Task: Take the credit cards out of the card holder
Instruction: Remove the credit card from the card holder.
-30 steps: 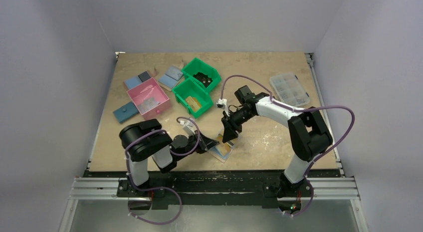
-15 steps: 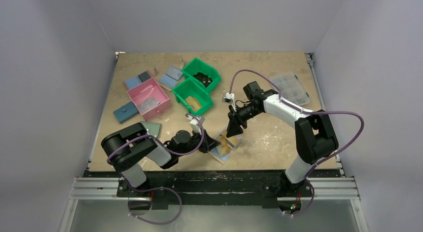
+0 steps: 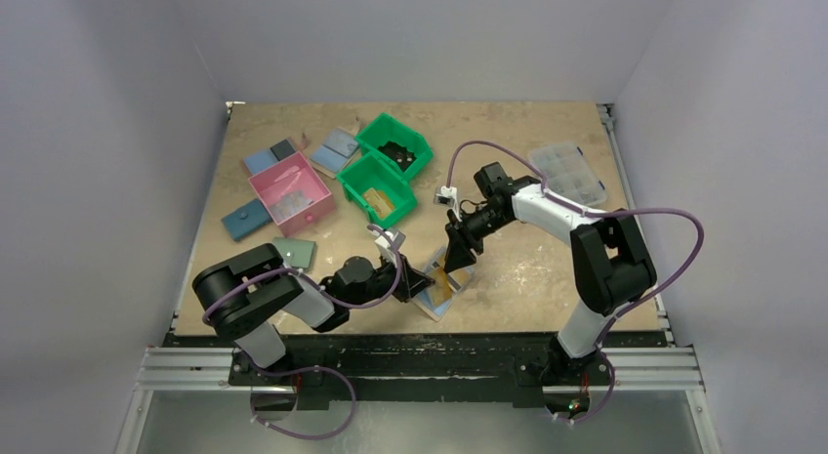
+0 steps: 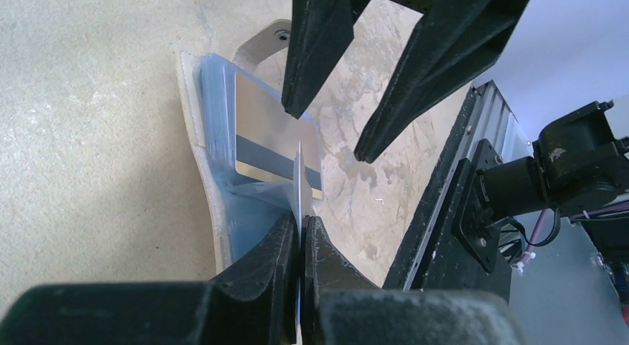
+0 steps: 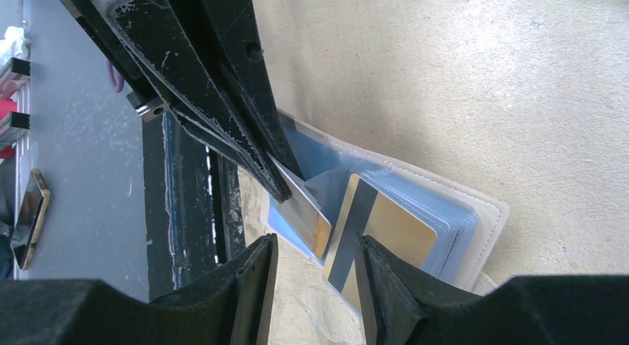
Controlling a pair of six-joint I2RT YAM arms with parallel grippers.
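Note:
The card holder (image 3: 441,290) lies open near the table's front edge, beige outside (image 5: 489,215) and light blue inside (image 4: 222,137). A gold credit card with a dark stripe (image 5: 378,226) sticks out of its slots; it also shows in the left wrist view (image 4: 271,137). My left gripper (image 3: 422,277) is shut on a second thin card, seen edge-on (image 4: 300,178), and holds it tilted up from the holder (image 5: 305,211). My right gripper (image 3: 456,255) is open just above the holder, its fingers (image 5: 252,286) astride the cards' near ends and touching nothing.
Two green bins (image 3: 394,144) (image 3: 376,187) and a pink bin (image 3: 290,191) stand at the back left among flat blue wallets (image 3: 245,220). A sage-green wallet (image 3: 296,251) lies beside my left arm. A clear compartment box (image 3: 566,175) is at the back right. The black front rail (image 4: 445,226) runs close by.
My left gripper has risen slightly at the card holder. My right gripper has drawn back slightly, up and to the right.

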